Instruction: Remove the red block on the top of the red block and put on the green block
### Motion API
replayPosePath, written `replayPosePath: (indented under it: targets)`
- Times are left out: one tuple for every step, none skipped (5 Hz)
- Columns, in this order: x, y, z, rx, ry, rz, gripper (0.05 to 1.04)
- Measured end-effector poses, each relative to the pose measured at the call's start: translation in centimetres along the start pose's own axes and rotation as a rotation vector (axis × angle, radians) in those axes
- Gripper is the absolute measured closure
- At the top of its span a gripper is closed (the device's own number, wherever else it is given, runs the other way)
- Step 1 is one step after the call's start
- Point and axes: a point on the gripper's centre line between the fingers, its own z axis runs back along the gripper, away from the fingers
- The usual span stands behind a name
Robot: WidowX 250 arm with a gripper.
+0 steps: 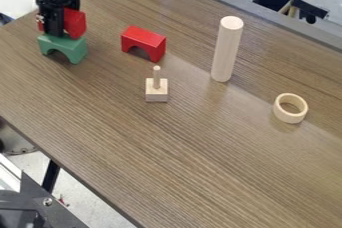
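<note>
Gripper (59, 32) at the table's (200, 142) upper left corner appears to be pinching the red block (75, 23), which sits at the top of the green block (65, 48); whether its weight rests there I cannot tell. The other red block (143, 42) stands apart with nothing on it, so removal looks done and placement nearly so. What seems left is settling it, letting go and backing clear.

The upper red block (76, 23), partly hidden, is at the top of the arched green block (71, 46); the arched lower red block (145, 40) stands near them, opening down.
</note>
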Motion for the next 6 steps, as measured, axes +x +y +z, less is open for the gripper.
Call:
replayPosePath:
  targets:
    - [-0.1,0.2,-0.2,0.009,0.003,0.001,0.48]
    - [-0.2,0.3,-0.2,0.008,0.01,0.012,0.437]
    - [-0.4,0.4,-0.4,0.014,0.021,0.008,0.145]
    - [-0.6,0.3,0.1,-0.001,0.019,-0.007,0.082]
    - [-0.6,0.1,2.5,-0.064,0.014,-0.004,0.085]
    - [-1.0,-0.5,4.9,-0.131,0.009,-0.028,0.085]
